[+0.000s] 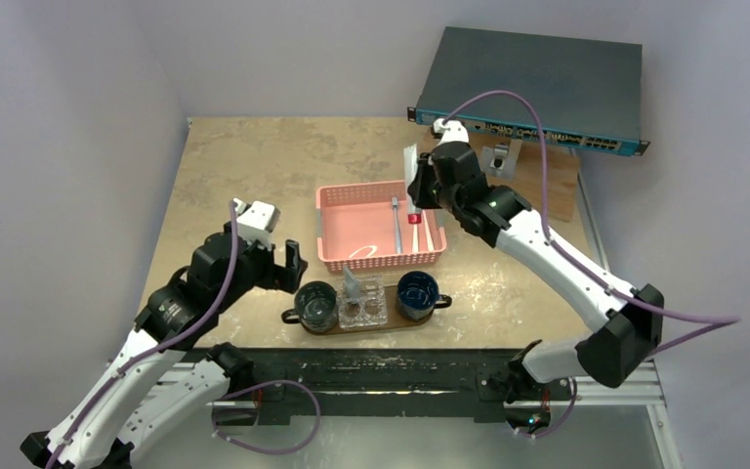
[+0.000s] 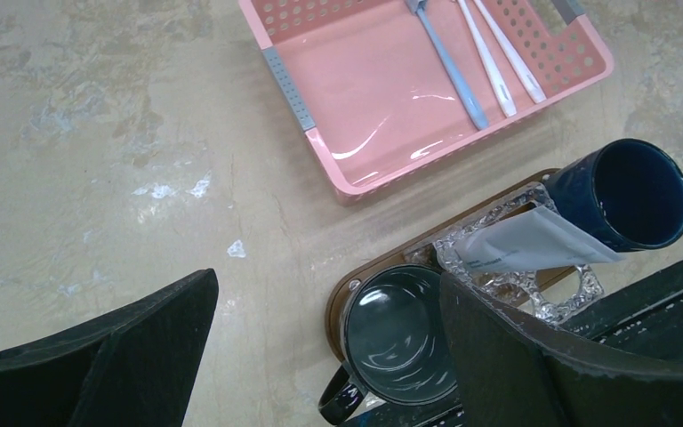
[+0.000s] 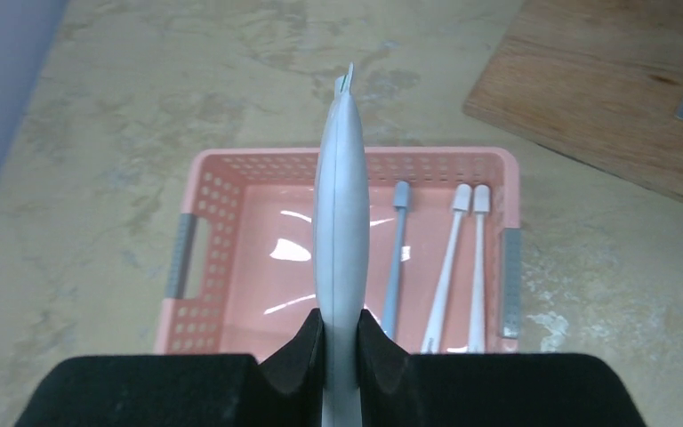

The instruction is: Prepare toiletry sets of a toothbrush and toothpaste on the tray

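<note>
My right gripper (image 3: 341,325) is shut on a grey-white toothpaste (image 3: 342,196) tube, seen edge-on and held above the pink basket (image 3: 347,158). From above, that gripper (image 1: 416,188) hovers over the basket's far right part. In the basket lie a blue-grey toothbrush (image 3: 397,258) and two white ones (image 3: 449,267). The brown tray (image 2: 391,258) carries a dark mug (image 2: 400,338), a blue mug (image 2: 631,191) and a glass holder (image 2: 569,289) with another toothpaste (image 2: 534,240) tube standing in it. My left gripper (image 2: 329,285) stands open over the tray's left end, holding nothing.
The tray (image 1: 391,323) sits near the table's front edge, just in front of the basket (image 1: 381,227). A blue-grey network switch (image 1: 532,88) and a wooden board (image 1: 552,181) take up the back right. A metal rail runs along the front edge.
</note>
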Controlling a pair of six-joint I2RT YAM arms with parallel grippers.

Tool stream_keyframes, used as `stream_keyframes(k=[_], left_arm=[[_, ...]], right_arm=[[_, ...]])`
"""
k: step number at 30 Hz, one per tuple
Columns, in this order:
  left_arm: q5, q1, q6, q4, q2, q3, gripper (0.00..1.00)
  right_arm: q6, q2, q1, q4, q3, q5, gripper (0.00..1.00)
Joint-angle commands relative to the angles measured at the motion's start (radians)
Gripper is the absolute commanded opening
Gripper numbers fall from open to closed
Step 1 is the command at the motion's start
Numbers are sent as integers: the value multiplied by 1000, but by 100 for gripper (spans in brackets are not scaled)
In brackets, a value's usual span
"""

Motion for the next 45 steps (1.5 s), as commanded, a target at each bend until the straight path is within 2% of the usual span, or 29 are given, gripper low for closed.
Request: stream_keyframes(k=[1, 9, 13, 15, 22, 29, 37, 45], left_arm=[[75, 4, -26, 46, 0, 51, 95], [249, 4, -103, 85, 30, 141, 99], [339, 4, -147, 144, 32, 140, 100], [395, 4, -175, 186, 32, 135, 100], [572, 4, -294, 381, 33, 92, 100], [707, 3, -422, 575, 86, 48, 100], [783, 4, -505, 725, 120, 20, 97], [825, 4, -588, 882, 138, -15, 86]], right_arm=[[-9, -99, 14, 129, 4, -179, 11], [-3, -192, 23, 273, -25, -434, 11], [-3, -218, 24, 367, -65, -555, 11], [119, -227, 26, 419, -85, -609, 13], [276, -251, 48, 662, -187, -765, 12], [428, -263, 102, 930, -284, -804, 13], [498, -266, 146, 1071, -323, -766, 12], [522, -256, 160, 1115, -328, -755, 12]])
